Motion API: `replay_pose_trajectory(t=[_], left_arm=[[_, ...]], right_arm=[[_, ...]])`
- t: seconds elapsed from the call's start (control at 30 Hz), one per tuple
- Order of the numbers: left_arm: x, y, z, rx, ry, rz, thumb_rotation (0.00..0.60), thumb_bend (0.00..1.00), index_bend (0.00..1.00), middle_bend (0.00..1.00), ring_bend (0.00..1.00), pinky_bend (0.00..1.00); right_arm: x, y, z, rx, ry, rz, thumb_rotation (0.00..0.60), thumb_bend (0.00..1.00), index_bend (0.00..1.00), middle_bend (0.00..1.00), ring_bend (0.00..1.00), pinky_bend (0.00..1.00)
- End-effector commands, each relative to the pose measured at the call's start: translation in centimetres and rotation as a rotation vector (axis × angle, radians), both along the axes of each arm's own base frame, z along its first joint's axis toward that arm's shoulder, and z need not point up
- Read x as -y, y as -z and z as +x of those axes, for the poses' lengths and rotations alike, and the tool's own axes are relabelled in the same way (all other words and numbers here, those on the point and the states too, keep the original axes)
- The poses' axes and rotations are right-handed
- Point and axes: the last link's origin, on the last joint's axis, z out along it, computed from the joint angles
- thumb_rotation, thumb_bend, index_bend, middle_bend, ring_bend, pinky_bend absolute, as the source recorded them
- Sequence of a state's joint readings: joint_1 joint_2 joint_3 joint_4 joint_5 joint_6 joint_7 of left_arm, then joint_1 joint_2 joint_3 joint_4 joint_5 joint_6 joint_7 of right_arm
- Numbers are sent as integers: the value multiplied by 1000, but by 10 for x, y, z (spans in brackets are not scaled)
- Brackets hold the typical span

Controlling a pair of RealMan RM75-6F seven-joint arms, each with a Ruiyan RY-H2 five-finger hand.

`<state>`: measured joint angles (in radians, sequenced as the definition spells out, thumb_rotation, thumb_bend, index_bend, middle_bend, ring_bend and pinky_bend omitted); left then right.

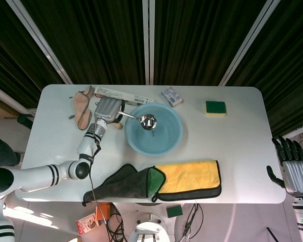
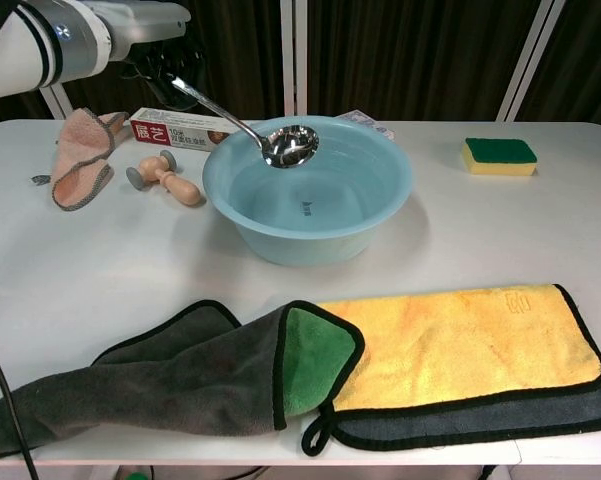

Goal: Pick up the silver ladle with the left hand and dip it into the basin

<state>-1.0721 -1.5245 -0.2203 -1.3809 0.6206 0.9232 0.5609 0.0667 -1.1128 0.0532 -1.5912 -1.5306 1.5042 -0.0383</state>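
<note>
The silver ladle (image 1: pixel 139 118) is held by its handle in the left robot hand (image 1: pixel 107 109), whose fingers are closed around it beside the basin's left rim. The ladle's bowl (image 2: pixel 289 145) is held above the light blue basin (image 2: pixel 380 205), near its middle, with the handle slanting up over the rim. The right robot hand (image 1: pixel 294 171) is seen off the worktop's (image 1: pixel 242 151) right edge, empty, fingers extended and slightly apart.

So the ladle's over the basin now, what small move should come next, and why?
Probably lower the left robot hand a little: it holds the silver ladle with the bowl over the middle of the blue basin, apparently above the water, so it isn't dipped yet.
</note>
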Motion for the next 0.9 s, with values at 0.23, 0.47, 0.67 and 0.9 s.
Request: replay_pose_trajectory(t=[0.23, 0.47, 0.67, 0.9], left_arm=[[-1, 28, -1, -93, 55, 43, 600, 500, 711, 584, 581, 831], [-2, 41, -3, -164, 91, 60, 600, 498, 711, 587, 582, 832], [1, 46, -3, -148, 74, 32, 600, 499, 711, 584, 583, 832], [6, 43, 0, -175, 67, 1, 600, 503, 711, 578, 583, 832]], right_arm=[[1, 0, 0, -5, 2, -3, 600, 379, 0, 0, 0, 0], [1, -4, -1, 2, 3, -11, 600, 379, 0, 0, 0, 0], [1, -5, 0, 6, 1, -15, 600, 379, 0, 0, 0, 0], [1, -4, 0, 4, 1, -14, 600, 379, 0, 0, 0, 0]])
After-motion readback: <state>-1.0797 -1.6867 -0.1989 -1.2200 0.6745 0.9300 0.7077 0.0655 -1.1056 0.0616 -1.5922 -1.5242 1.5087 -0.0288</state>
